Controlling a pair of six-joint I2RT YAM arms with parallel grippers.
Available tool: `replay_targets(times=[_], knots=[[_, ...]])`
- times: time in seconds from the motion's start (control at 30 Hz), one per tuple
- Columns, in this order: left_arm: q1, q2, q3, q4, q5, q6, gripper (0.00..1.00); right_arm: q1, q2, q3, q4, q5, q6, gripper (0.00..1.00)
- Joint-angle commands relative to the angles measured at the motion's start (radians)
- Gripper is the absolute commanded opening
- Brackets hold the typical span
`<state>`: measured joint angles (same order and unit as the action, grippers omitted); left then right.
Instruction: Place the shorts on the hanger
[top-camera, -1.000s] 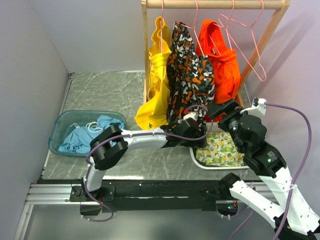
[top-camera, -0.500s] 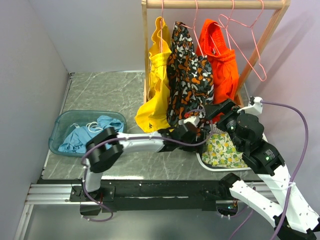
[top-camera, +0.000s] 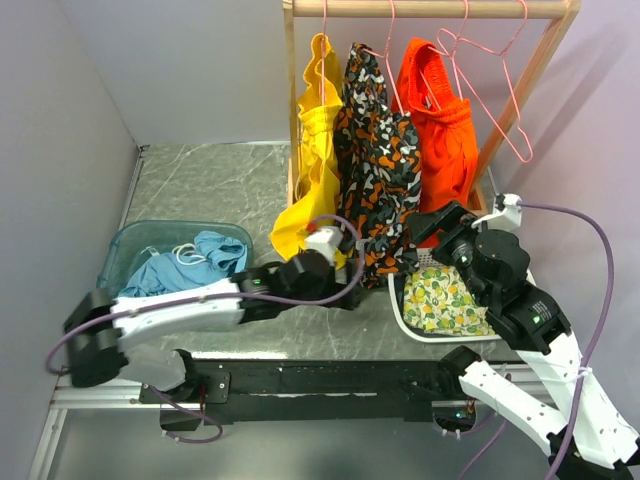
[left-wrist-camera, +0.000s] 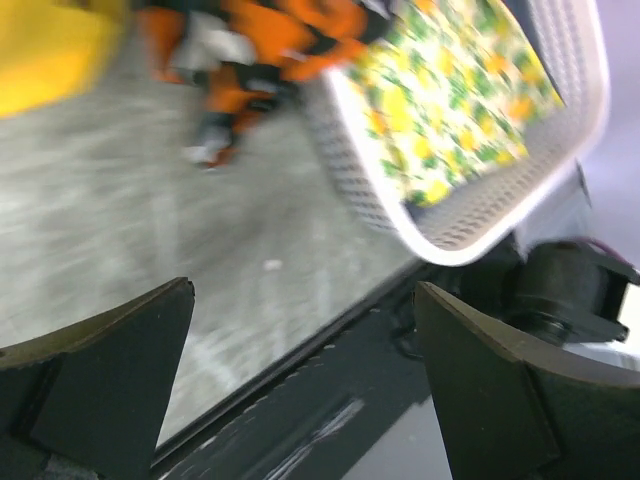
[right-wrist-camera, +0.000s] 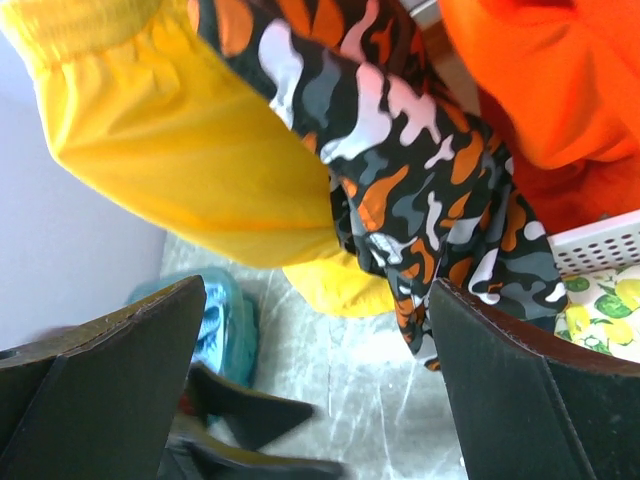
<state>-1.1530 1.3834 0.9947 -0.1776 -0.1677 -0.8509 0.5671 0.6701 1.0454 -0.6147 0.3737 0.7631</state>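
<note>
At the left side of the table (top-camera: 220, 190), the shorts (top-camera: 190, 262) lie crumpled in a teal tub (top-camera: 112, 265), stretched roughly across it with the white drawstring on top. Over mid-table, under the clothes (top-camera: 380, 150) on the rail (top-camera: 430, 8), the left gripper (left-wrist-camera: 302, 300) hangs with jaws wide apart and empty. It faces the white basket (left-wrist-camera: 480, 215), so the shorts sit behind it, to its left. The right gripper (right-wrist-camera: 318, 295), jaws likewise spread and empty, is farther off, nearer the bare pink hanger (top-camera: 512, 128). The left arm looks better placed for the pickup.
</note>
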Motion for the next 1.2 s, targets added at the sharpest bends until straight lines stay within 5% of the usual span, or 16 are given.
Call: replay_targets(times=[0.0, 0.27, 0.57, 0.63, 1.17], knots=[[0.058, -0.191, -0.027, -0.198, -0.222, -0.046, 0.96, 0.008, 0.035, -0.025, 0.024, -0.146, -0.062, 1.00], [0.465, -0.448, -0.111, -0.425, -0.268, -0.091, 0.96, 0.290, 0.152, -0.068, 0.063, 0.013, -0.024, 1.00], [0.903, -0.446, -0.235, -0.355, -0.175, -0.045, 0.99, 0.545, 0.324, -0.064, 0.173, 0.067, 0.015, 1.00], [0.982, -0.425, -0.254, -0.318, -0.133, -0.051, 0.93, 0.565, 0.354, -0.062, 0.188, 0.064, 0.018, 1.00], [1.039, -0.169, -0.280, -0.060, 0.005, -0.132, 0.77, 0.637, 0.506, -0.036, 0.257, 0.037, 0.010, 1.00]])
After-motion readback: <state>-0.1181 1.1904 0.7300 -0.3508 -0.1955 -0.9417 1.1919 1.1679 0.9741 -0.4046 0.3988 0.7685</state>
